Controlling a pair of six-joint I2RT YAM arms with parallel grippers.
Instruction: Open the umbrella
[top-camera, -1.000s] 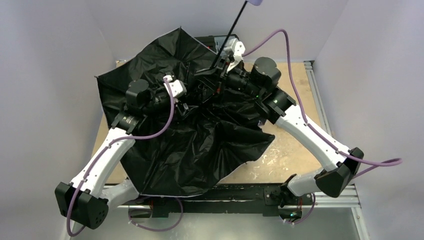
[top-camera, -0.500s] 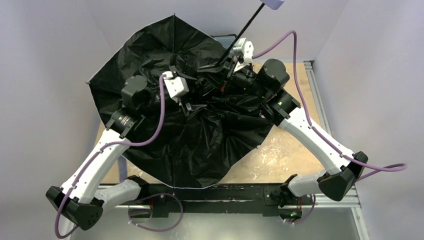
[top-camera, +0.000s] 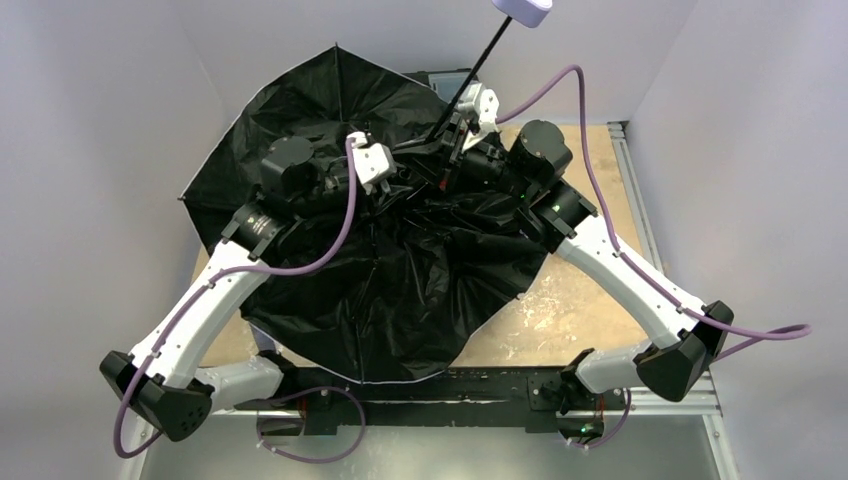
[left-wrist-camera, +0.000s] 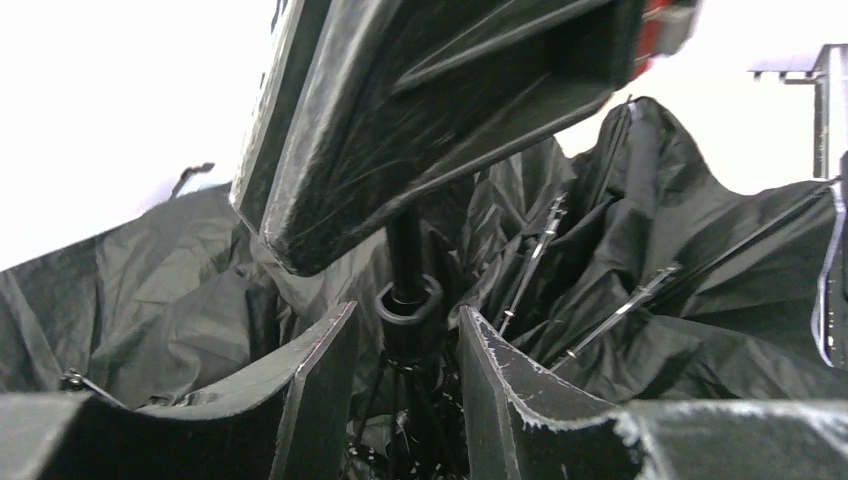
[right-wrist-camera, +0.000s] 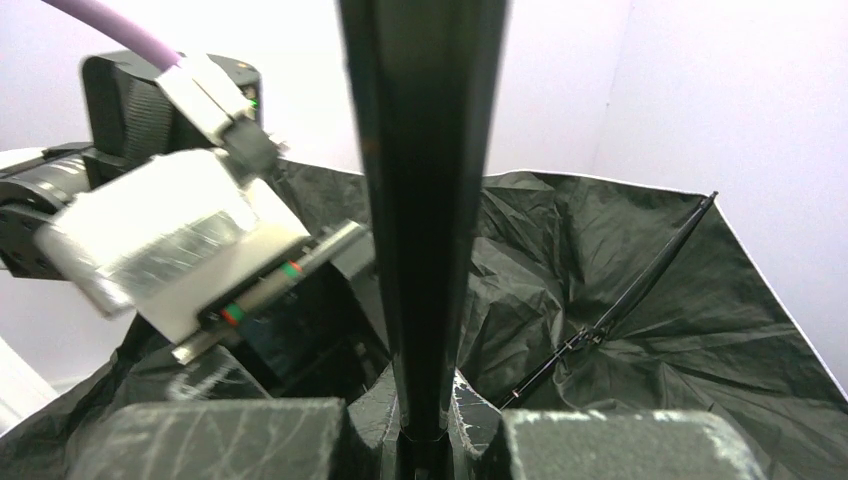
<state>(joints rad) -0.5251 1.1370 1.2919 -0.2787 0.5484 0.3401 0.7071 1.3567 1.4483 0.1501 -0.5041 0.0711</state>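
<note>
The umbrella (top-camera: 400, 290) lies half-spread, lining up, beneath both arms. The right gripper (right-wrist-camera: 425, 405) clamps its shaft (right-wrist-camera: 420, 200), which runs up and away from it. The left gripper (left-wrist-camera: 405, 335), jaws fairly narrow, straddles the runner collar (left-wrist-camera: 408, 300) just ahead, apparently without contact. It is the nearer one for sliding the collar along that axis.

- umbrella (top-camera: 400, 290): thin black cloth, creased, faint sheen
- shaft (right-wrist-camera: 425, 200) of umbrella: black, smooth, glossy
- ribs (left-wrist-camera: 620, 310) inside umbrella: thin dark metal, glinting
- left gripper (left-wrist-camera: 400, 345) pads (left-wrist-camera: 320, 385) by umbrella shaft: matt black, edges scuffed whitish
- table (top-camera: 580, 300) beside umbrella: tan wood board, matt, white smears
</note>
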